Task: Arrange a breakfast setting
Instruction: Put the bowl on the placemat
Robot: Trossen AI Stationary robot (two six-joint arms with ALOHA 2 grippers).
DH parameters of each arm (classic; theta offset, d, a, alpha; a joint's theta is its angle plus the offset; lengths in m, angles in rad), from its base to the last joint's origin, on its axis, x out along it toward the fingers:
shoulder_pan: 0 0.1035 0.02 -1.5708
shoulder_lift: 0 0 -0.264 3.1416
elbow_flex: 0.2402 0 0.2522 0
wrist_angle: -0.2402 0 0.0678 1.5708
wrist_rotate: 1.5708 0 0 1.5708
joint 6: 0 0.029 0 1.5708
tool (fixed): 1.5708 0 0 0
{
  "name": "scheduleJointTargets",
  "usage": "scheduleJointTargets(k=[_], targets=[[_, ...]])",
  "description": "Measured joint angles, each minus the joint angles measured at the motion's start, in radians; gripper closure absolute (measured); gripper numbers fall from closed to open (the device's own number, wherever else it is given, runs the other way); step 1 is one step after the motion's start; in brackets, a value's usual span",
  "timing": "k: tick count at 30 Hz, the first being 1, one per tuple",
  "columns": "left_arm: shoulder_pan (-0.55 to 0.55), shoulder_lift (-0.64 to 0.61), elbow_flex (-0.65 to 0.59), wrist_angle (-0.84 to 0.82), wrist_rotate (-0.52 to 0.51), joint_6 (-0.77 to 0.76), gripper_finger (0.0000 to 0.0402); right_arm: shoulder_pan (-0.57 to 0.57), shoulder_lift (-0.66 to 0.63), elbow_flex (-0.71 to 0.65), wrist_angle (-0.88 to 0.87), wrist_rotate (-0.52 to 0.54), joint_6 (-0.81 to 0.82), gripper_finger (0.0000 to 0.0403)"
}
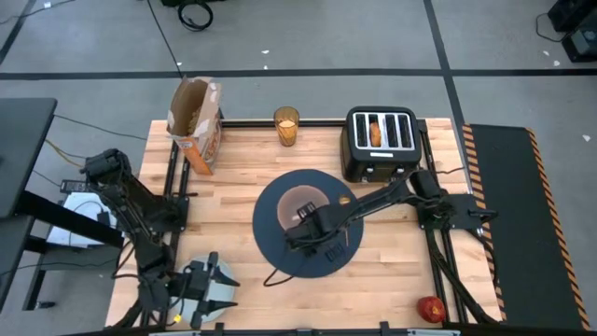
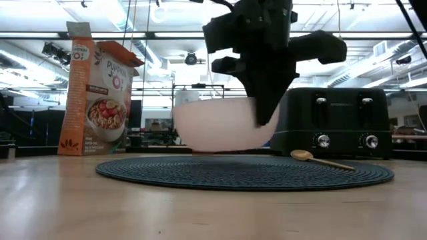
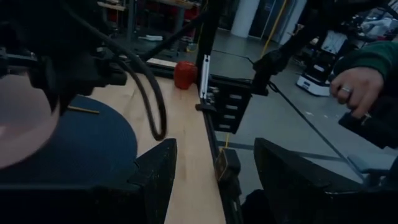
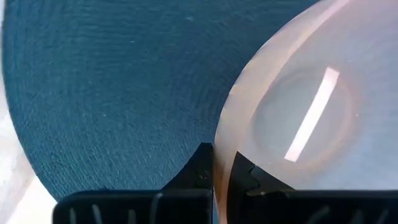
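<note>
A pinkish clear bowl (image 1: 298, 203) stands upright over the middle of the round dark-blue mat (image 1: 270, 238). My right gripper (image 4: 221, 158) reaches in from the table's right, points down at the bowl's near side (image 2: 223, 127) and is shut on it. A gold spoon (image 2: 313, 158) lies on the mat to the right of the bowl. My left gripper (image 3: 214, 162) hovers open at the table's near left corner (image 1: 216, 289), pointing roughly level toward the table's right, with nothing between its fingers. My right gripper has the bowl's rim (image 4: 219, 146) on its near side. One finger is inside the bowl and one outside. The fingers come from above, pointing down. The bowl sits upright and level over the mat; I cannot tell whether its foot rests on it.
A black toaster (image 1: 381, 142) with toast (image 1: 375, 131) in a slot stands at the far right, an amber juice glass (image 1: 286, 126) at the far middle and a cereal box (image 1: 198, 121) at the far left. A red apple (image 1: 430, 309) lies near right. A person's hand (image 3: 354, 90) shows beyond the table.
</note>
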Motion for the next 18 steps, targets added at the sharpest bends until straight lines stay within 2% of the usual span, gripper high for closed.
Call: scheduleJointTargets(k=[12, 18], targets=[[0.001, 0.000, 0.000, -0.006, -0.017, 0.003, 0.0180, 0.002, -0.025, -0.089, 0.077, 0.001, 0.074, 0.0392], [0.001, 0.000, 0.000, -0.002, -0.029, 0.002, 0.0180, -0.003, -0.024, -0.100, 0.069, 0.001, 0.086, 0.0378]])
